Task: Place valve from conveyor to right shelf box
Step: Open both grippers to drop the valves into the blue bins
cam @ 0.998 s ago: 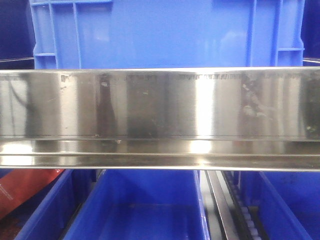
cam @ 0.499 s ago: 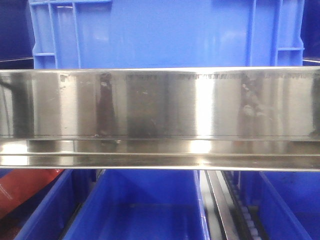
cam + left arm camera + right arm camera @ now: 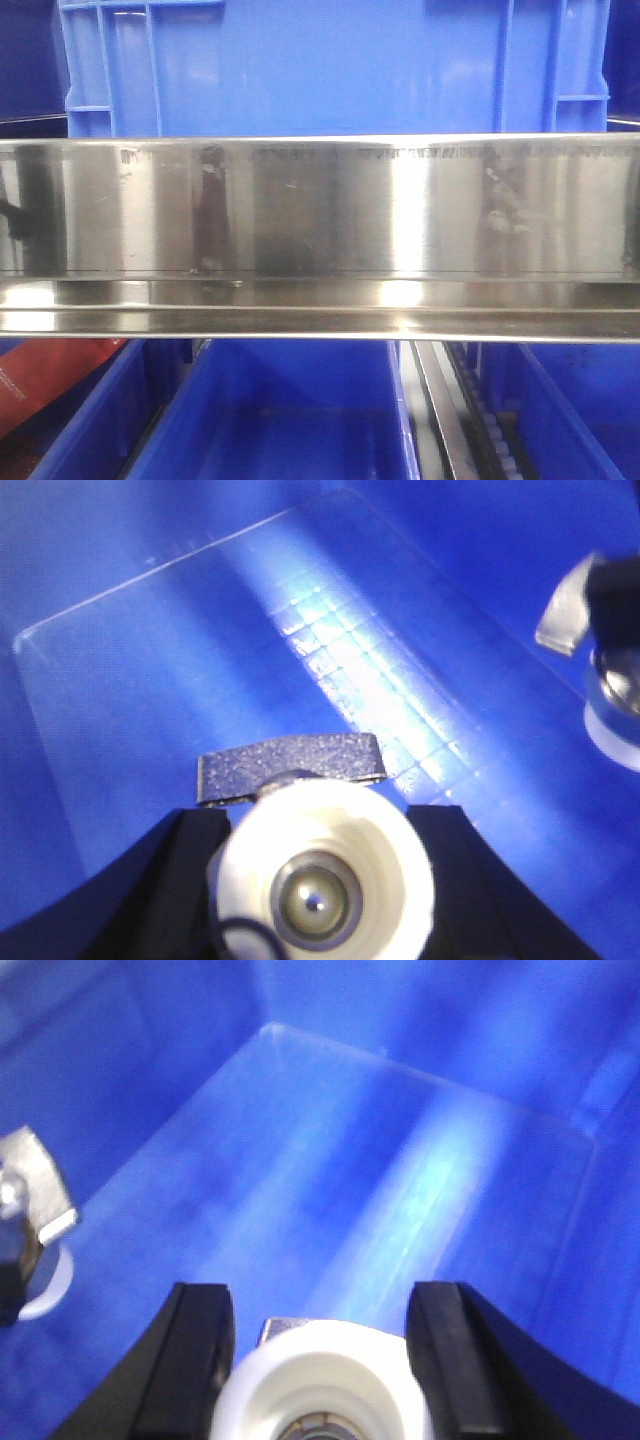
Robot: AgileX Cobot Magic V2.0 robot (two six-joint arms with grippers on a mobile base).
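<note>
In the left wrist view my left gripper (image 3: pixel 320 820) is shut on a white valve (image 3: pixel 330 850) with a dark speckled handle (image 3: pixel 290 765), held just above the floor of a blue box (image 3: pixel 180 650). In the right wrist view my right gripper (image 3: pixel 322 1305) is shut on a second white valve (image 3: pixel 320 1370) inside the same kind of blue box (image 3: pixel 400 1150). Each wrist view shows the other valve at its edge, with a grey handle (image 3: pixel 565 610) and a white end (image 3: pixel 45 1285). The conveyor is out of view. Neither gripper shows in the front view.
The front view is filled by a polished steel shelf rail (image 3: pixel 320 240). A large blue crate (image 3: pixel 330 65) stands above it, and blue bins (image 3: pixel 290 420) sit below with a roller track (image 3: pixel 470 420) between them. A red object (image 3: pixel 40 380) lies lower left.
Only a dark reflection at the left end of the steel rail has shifted slightly; the shelf, the crate and the bins have not moved.
</note>
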